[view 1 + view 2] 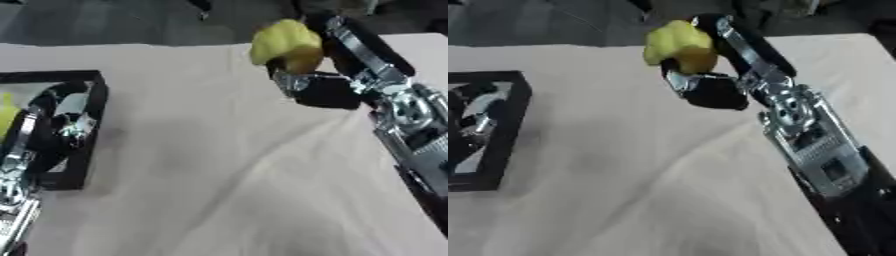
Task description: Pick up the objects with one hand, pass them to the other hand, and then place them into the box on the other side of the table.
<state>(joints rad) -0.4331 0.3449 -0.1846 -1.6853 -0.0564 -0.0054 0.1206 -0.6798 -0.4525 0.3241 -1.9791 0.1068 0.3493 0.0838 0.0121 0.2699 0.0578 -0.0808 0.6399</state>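
A yellow lumpy object (285,44), like a pepper, is held up above the far part of the table by my right hand (325,87), whose fingers curl around its underside. My left hand (54,122) hangs over the black box (94,95) at the left edge, fingers relaxed and holding nothing. Another yellow thing (5,116) shows inside the box at the far left.
A beige cloth (219,170) with soft creases covers the table between the box and my right arm. Dark floor lies past the table's far edge.
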